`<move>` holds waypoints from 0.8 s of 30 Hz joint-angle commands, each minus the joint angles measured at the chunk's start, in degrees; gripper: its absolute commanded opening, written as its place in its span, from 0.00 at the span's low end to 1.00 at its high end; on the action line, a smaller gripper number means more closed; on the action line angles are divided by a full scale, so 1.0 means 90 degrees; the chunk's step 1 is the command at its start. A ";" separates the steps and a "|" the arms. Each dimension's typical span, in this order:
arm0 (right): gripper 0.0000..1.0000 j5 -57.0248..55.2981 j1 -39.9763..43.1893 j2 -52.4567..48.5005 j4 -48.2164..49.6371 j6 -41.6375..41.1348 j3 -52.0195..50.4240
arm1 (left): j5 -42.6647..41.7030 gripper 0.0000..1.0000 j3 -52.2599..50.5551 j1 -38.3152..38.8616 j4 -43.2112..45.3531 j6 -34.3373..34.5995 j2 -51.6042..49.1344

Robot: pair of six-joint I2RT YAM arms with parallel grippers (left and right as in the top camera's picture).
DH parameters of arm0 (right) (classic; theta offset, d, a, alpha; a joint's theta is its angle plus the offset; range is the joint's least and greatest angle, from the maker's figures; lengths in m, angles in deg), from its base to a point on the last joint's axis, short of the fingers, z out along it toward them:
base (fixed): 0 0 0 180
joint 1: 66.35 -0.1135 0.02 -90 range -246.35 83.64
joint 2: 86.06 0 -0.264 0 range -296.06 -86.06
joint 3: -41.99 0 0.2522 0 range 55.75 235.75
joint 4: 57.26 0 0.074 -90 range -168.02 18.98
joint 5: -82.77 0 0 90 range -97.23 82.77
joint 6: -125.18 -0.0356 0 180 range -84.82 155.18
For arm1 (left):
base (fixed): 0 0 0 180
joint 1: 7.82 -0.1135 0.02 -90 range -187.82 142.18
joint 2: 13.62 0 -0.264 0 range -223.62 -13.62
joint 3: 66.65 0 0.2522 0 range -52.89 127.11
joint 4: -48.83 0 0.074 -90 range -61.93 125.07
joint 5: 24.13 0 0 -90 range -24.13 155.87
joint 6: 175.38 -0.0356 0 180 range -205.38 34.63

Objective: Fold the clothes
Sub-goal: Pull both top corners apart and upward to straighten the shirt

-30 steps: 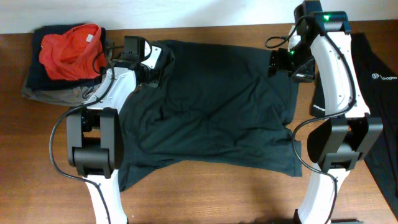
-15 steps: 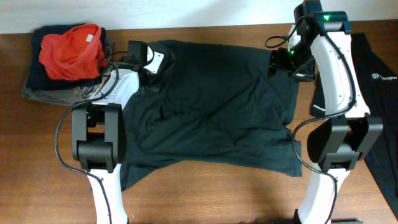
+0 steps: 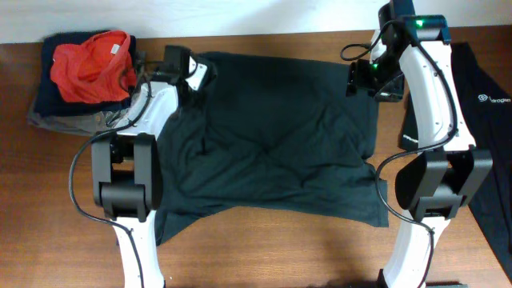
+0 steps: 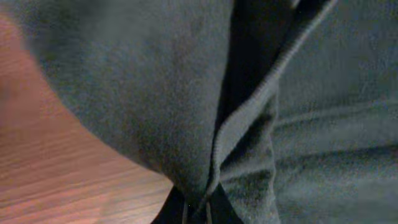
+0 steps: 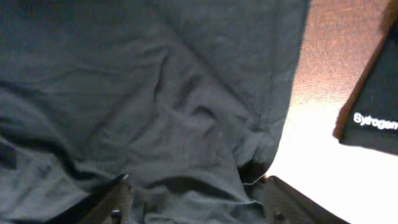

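At the far left corner of the black shirt [image 3: 272,144], the left end effector [image 3: 194,78] is clamped tight on the cloth. In the left wrist view a hemmed fold of the fabric runs down into the closed fingertips [image 4: 198,208]. The left arm [image 3: 148,120] rises from its base at the near left of the table [image 3: 48,200] and stretches its white link away toward that corner.

The right arm [image 3: 436,88] stands at the near right. Its white link reaches to the far edge, where a green light [image 3: 420,22] glows, and its wrist bends back down to the shirt's far right corner. There the right end effector [image 3: 362,80] has its fingers [image 5: 118,196] spread wide apart, with wrinkled fabric lying between them and nothing clamped.

The shirt lies spread and creased across the middle of the table, between the two arms. A second black shirt [image 3: 492,160] lies at the table's right edge, beside the right arm. It bears a small white logo with white lettering that reads about "Sybrogen" in the right wrist view, cut off by the frame.

There are two arms and two black shirts. One pile [image 3: 48,108] of other clothes sits at the far left, with a red garment [image 3: 90,66] on top of darker pieces.
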State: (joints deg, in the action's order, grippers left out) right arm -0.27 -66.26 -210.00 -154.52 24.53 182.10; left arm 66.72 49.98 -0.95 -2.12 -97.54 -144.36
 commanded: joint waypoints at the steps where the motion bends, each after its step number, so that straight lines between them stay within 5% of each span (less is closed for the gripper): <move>1: 0.70 -0.0010 -0.0046 -0.0022 0.0155 -0.0010 -0.0321 | 0.0852 0.00 0.0629 -0.0211 -0.0325 0.0255 -0.0041; 14: 0.60 0.0665 -0.0058 -0.0022 0.2123 -0.0012 -0.1974 | 0.0889 0.05 0.1212 -0.0503 -0.0969 0.0272 -0.0044; 21: 0.16 0.1039 -0.0245 -0.0032 0.3536 -0.0253 -0.2256 | 0.0886 0.06 0.1207 -0.0503 -0.0969 0.0274 -0.0046; 24: 0.08 0.0986 -0.0447 -0.0112 0.4012 -0.0277 -0.2256 | 0.0886 0.06 0.1207 -0.0503 -0.0976 0.0274 -0.0046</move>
State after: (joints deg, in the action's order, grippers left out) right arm 7.44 -67.90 -210.08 -120.03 23.11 162.08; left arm 73.88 59.95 -5.49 -11.00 -95.81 -144.36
